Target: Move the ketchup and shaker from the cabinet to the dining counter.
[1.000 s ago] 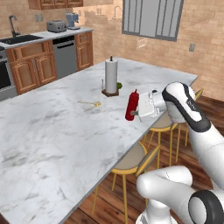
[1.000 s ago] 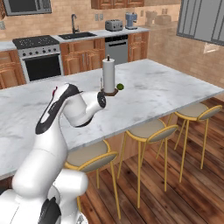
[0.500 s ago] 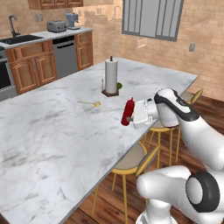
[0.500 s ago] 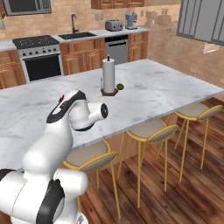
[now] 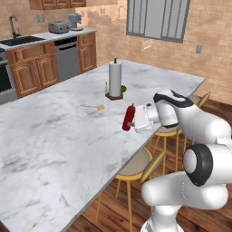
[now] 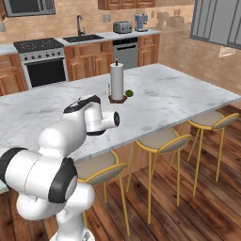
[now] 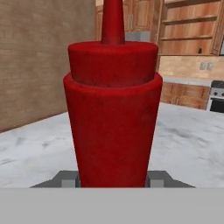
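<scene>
My gripper [image 5: 132,121] is shut on the ketchup [image 5: 128,117], a slim red squeeze bottle that leans slightly, low over the dining counter [image 5: 54,136] near its stool-side edge. Whether the bottle's base touches the marble I cannot tell. In the hand view the ketchup [image 7: 113,113] stands close up between the two fingertips [image 7: 68,178], with the marble top [image 7: 192,144] behind it. In the right base view my arm blocks the hand, and the dining counter [image 6: 179,94] stretches to the right. The shaker is out of view.
A paper towel roll [image 5: 115,79] [image 6: 116,81] stands mid-counter with a small green fruit [image 5: 123,89] beside it. A small yellow item [image 5: 95,107] lies left of the bottle. Yellow-legged stools [image 5: 136,163] [image 6: 160,139] line the near edge. Lower cabinets, sink and stove run along the far wall.
The gripper has carried the ketchup a little to the left and down, closer to the marble top. The grip has not changed.
</scene>
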You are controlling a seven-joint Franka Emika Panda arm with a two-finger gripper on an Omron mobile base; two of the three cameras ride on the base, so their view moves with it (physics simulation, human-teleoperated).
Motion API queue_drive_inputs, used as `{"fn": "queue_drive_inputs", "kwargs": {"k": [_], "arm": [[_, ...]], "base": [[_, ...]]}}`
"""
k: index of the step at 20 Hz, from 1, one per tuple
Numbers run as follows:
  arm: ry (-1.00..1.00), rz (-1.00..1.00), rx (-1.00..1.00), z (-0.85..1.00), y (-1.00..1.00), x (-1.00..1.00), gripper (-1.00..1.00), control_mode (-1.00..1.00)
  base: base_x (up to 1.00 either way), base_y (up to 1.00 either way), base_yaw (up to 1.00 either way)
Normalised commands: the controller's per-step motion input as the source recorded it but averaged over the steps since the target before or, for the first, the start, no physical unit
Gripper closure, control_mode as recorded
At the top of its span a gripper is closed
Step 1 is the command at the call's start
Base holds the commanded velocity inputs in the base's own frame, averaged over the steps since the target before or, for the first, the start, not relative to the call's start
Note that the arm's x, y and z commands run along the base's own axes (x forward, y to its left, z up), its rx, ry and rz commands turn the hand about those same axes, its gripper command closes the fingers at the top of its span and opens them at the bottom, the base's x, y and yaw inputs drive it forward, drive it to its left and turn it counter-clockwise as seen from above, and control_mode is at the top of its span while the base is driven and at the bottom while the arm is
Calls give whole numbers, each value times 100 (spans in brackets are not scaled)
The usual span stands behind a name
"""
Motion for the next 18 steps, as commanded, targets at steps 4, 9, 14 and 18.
{"fn": "queue_drive_inputs", "kwargs": {"k": [4, 9, 14, 18], "arm": [[0, 10, 0, -17, 0, 32, 100, -100], [0, 6, 0, -18, 0, 30, 100, -100], [0, 0, -3, -19, 9, 17, 100, -100], [0, 0, -6, -28, 13, 15, 100, -100]], "base": [[0, 0, 0], [0, 0, 0], [0, 0, 0], [0, 0, 0]]}}
